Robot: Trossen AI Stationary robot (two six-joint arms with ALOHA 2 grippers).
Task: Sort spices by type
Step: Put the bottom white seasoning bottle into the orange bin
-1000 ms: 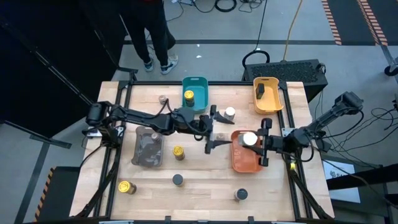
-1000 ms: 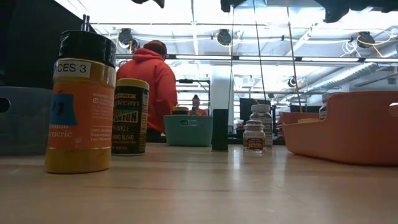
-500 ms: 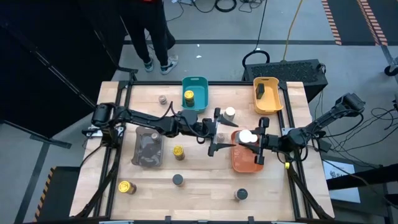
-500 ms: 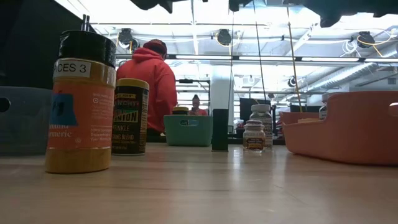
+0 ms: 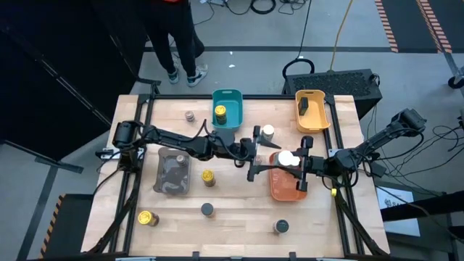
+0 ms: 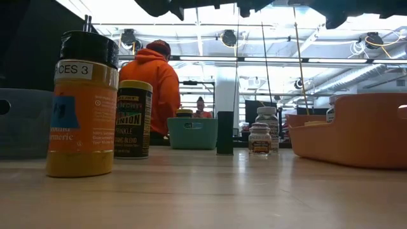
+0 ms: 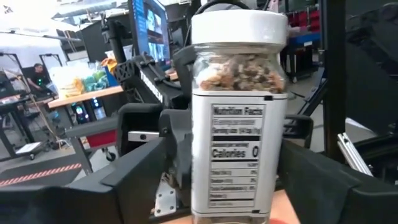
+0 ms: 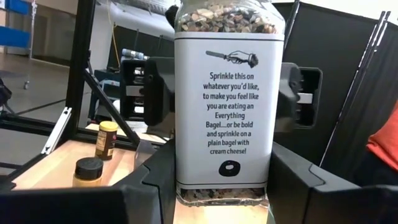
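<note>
From above, I see the right gripper (image 5: pixel 294 162) clenched on a white-topped jar (image 5: pixel 287 158), holding it over the far end of the orange tray (image 5: pixel 283 187), right of the table's middle. The left gripper (image 5: pixel 267 156) reaches in from the left, its jaws spread wide to either side of that same jar. A second white-lidded jar (image 5: pixel 267 131) stands on the table just beyond. The teal tray (image 5: pixel 227 98) at the far edge holds a yellow-lidded jar (image 5: pixel 220 112), and the yellow tray (image 5: pixel 312 122) holds a slim black one (image 5: pixel 304 105). Loose jars stand around the grey tray (image 5: pixel 172 174) and along the near edge.

At table height I see a turmeric jar (image 6: pixel 81 105) close by on the left, with a dark yellow-lidded jar (image 6: pixel 133 119) behind it.

Through the left wrist camera the jar stands upright between the left fingers (image 7: pixel 137 180); I cannot tell whether they touch it.

Through the right wrist camera the right fingers (image 8: pixel 155 180) grip the jar's sides, and the left gripper shows behind it.
</note>
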